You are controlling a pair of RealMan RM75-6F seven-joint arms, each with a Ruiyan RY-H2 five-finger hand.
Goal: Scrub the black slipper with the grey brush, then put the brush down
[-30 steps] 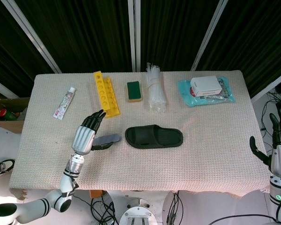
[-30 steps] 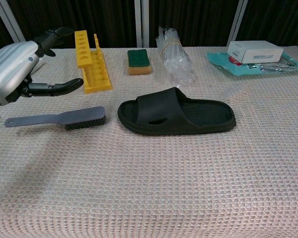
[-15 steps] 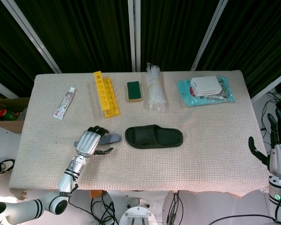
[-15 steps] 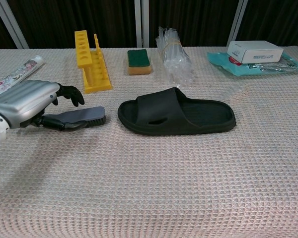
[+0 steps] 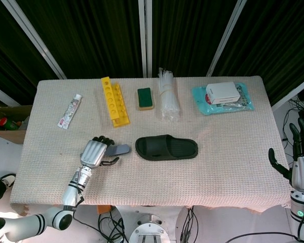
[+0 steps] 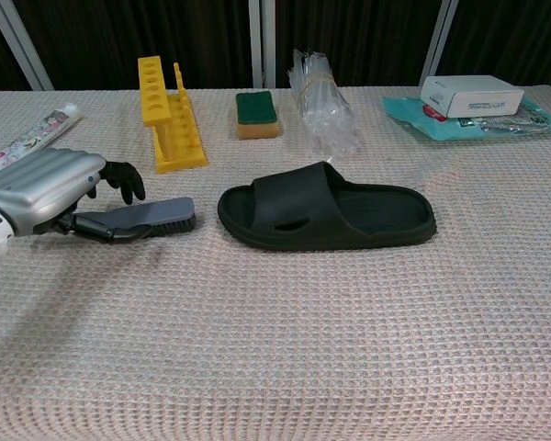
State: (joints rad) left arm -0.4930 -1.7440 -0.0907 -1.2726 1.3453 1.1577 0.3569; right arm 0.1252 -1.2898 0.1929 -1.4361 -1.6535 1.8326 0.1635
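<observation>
The left robot hand point(image 6: 46, 188) is curling around the grey brush point(image 6: 151, 217) handle beside the black slipper point(image 6: 326, 218); no legible writing.

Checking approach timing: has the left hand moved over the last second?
Yes. The left hand came down from beside the yellow rack onto the grey brush handle.

Slipper point(image 6: 326, 218) lies mid-bench point(image 6: 285, 358). Brush point(image 6: 156, 217) lies just left of it, handle under the left hand point(image 6: 41, 190). Along the far edge, left to right: tube point(image 6: 29, 138), rack point(image 6: 168, 113), sponge point(image 6: 257, 114), bag point(image 6: 323, 107), box point(image 6: 470, 95).
</observation>
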